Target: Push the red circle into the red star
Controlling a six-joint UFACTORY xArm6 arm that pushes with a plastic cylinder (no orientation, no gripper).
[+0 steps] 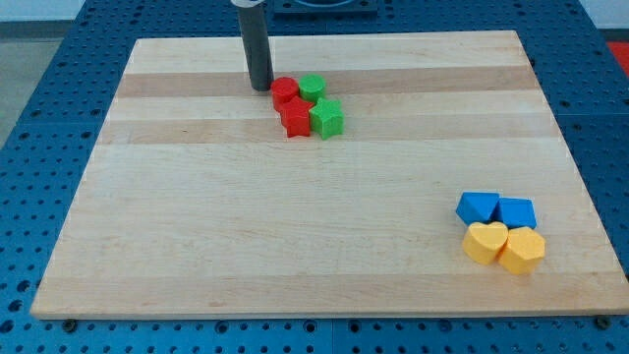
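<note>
Meanwhile, my tip (pixel 260 87), a bare rod with no pincer to open or close, stood just left of the red circle (pixel 285 91) near the wooden board's (pixel 295 226) top edge. That circle touched the red star (pixel 296 117) below it, with a green circle (pixel 312 87) and green star (pixel 326 119) alongside. Two blue blocks (pixel 496 209) and two yellow blocks (pixel 502 245) sat clustered at the view's lower right.

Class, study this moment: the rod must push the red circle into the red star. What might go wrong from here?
1. The green circle sits against the red circle, so a push may drag it along.
2. The red star touches the green star; contact may shove both away.
3. My tip is at the circle's left, so pushing straight could send it past the star, not into it.
</note>
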